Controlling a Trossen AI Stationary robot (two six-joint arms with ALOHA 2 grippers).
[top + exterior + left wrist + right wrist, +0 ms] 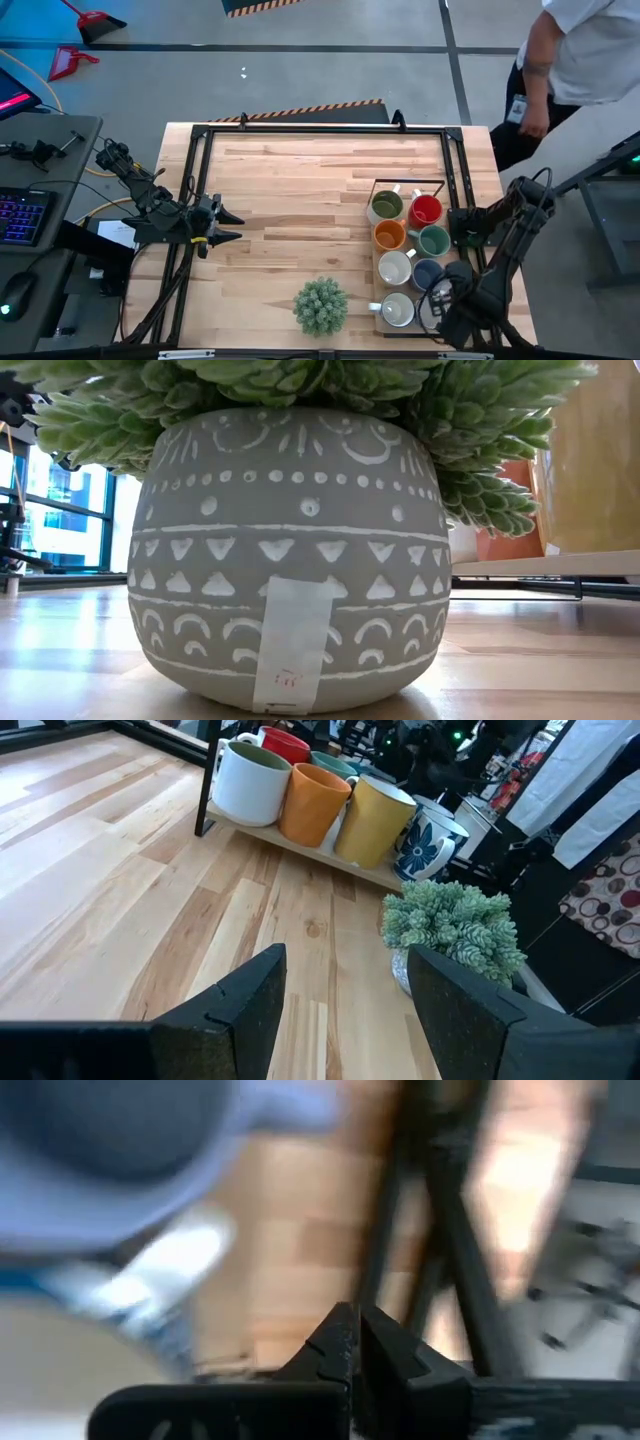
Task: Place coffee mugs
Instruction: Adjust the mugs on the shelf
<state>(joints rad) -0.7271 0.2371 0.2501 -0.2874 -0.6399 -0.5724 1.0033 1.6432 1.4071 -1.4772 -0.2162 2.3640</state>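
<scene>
Two grippers are in the pictures, and neither one holds a mug. The right gripper [355, 1342] has its fingers pressed tight together with nothing between them; in the high view it sits at the lower right of the frame, just beside the mugs. The left gripper [222, 224] has its fingers partly open and empty. It waits at the left side of the frame, well apart from the mugs.

All the mugs that can be seen stand close together on a small wooden tray [412, 183] at the right of the high view. No mug stands alone on the bare table [290, 190]. So the job looks nearly done or done, though part of the tray is hidden by the right arm.

Counting in the high view, there are seven mugs in plain sight:
- one olive green mug [386, 206]
- one red mug [426, 210]
- one orange mug [389, 235]
- one green mug [433, 241]
- one blue-grey mug [428, 273]
- two white mugs [395, 268]

An eighth one may hide under the right arm; that cannot be told.

There is one spiky plant [321, 306] in a grey pot, at the bottom middle of the frame.

One person [575, 50] stands at the upper right.
</scene>
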